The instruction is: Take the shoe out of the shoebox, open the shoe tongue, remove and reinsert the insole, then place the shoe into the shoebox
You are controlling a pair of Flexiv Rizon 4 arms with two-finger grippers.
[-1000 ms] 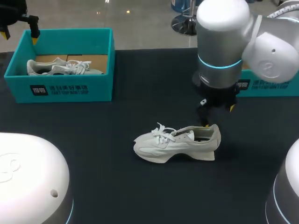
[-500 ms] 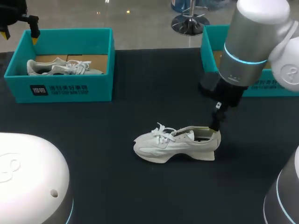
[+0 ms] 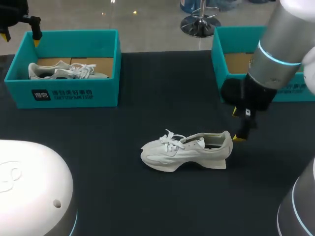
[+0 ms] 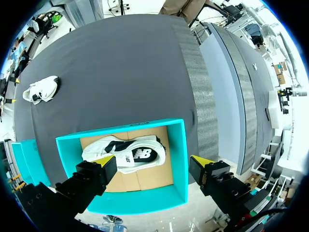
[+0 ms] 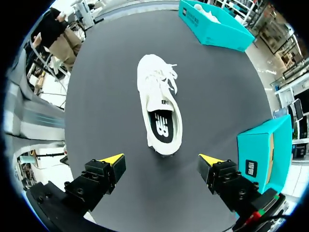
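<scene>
Right gripper (image 5: 161, 159) open, empty, just behind the heel (image 3: 224, 142) of the shoe (image 3: 184, 150), which stands mid-table (image 3: 147, 98). Risk: an approach set too low may nudge the heel and slide the shoe off-line.

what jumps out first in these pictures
A white shoe stands on its sole mid-table, with the open right gripper just behind its heel. A second shoe lies in the teal shoebox at the far left, under the open left gripper.
</scene>
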